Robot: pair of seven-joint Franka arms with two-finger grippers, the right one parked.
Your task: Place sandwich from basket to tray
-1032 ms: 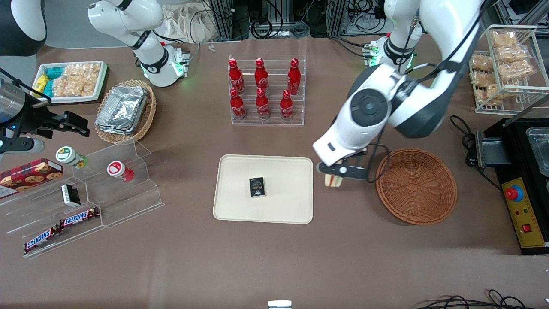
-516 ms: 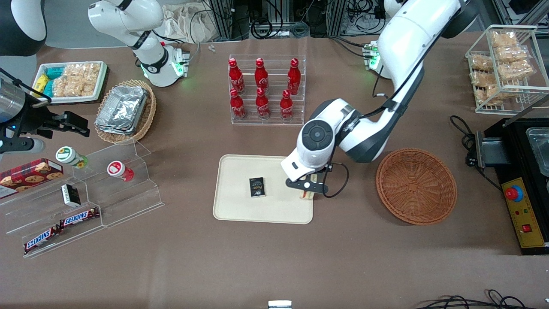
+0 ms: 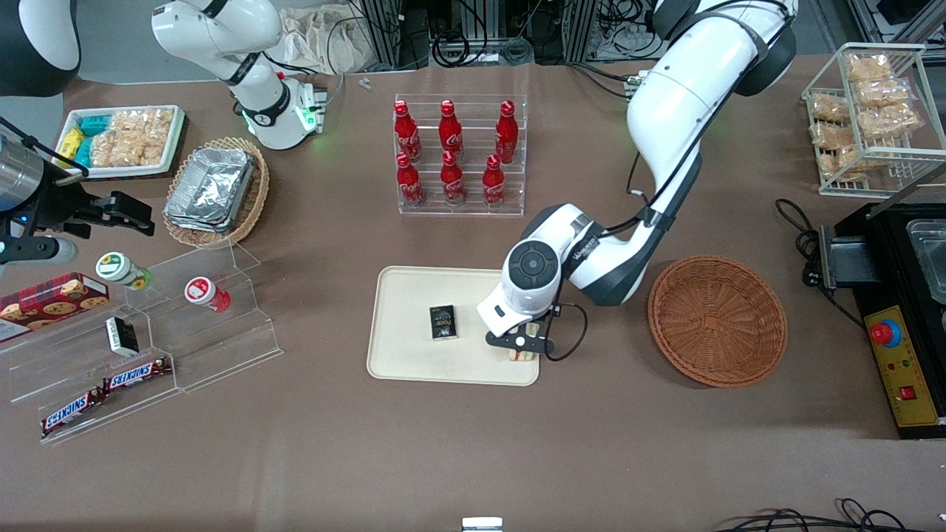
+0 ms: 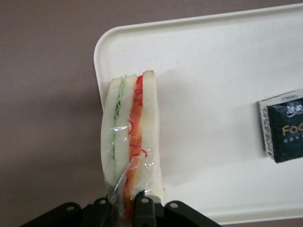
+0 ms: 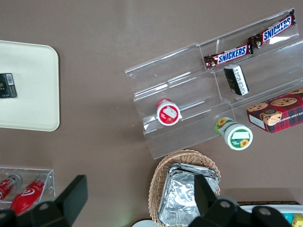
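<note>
My left gripper [image 3: 522,344] is shut on the sandwich [image 3: 523,355] and holds it just above the corner of the cream tray [image 3: 414,360] that is nearest the front camera and the working arm's end. In the left wrist view the plastic-wrapped sandwich [image 4: 130,137], white bread with green and orange-red filling, sits pinched between the black fingers [image 4: 143,206] over the tray's [image 4: 208,75] rounded corner. The reddish-brown wicker basket [image 3: 717,319] stands empty on the table beside the tray, toward the working arm's end.
A small black packet [image 3: 443,323] lies in the middle of the tray. A clear rack of red cola bottles [image 3: 460,155] stands farther from the front camera than the tray. Clear acrylic shelves with snacks [image 3: 140,347] lie toward the parked arm's end.
My left gripper has carried the sandwich from the table between basket and tray onto the tray's corner, then a little nearer the front camera and lower.
</note>
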